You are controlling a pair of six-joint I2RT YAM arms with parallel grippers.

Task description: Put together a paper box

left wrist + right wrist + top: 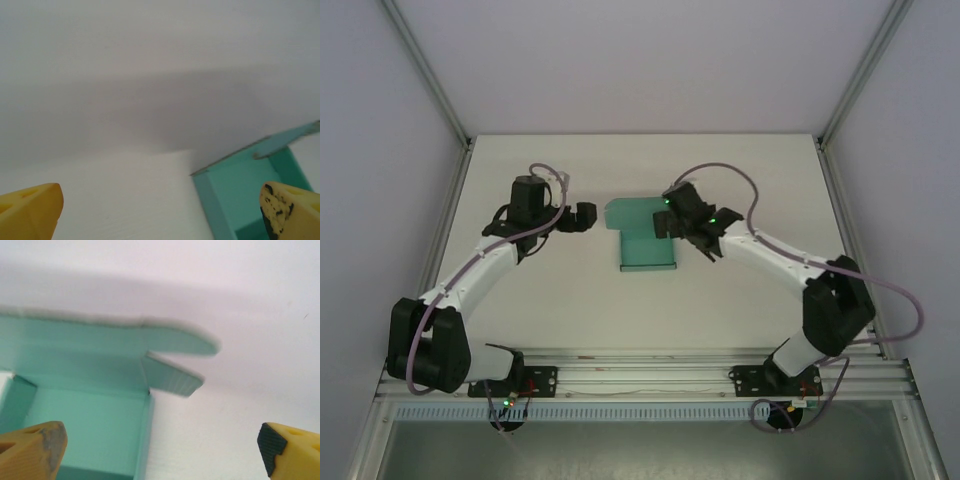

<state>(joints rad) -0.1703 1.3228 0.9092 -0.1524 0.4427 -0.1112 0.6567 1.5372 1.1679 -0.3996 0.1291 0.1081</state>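
Top external view: the white bench (570, 310) is being occupied at its middle by the paper box (646, 245), lying between the two arms. The box is being seen half formed, walls raised, with its lid flap (100, 335) open at the far end and a small side tab (172, 377) sticking out. The left tool (582, 217) is being held wide just left of it, and the right tool (667, 222) wide at its far right corner, nothing gripped. The tab is probably best being tucked inward before the lid is being lowered, the box being steadied lightly from the left.

Teal paper box (645, 250) sits centrally, lid flap open.
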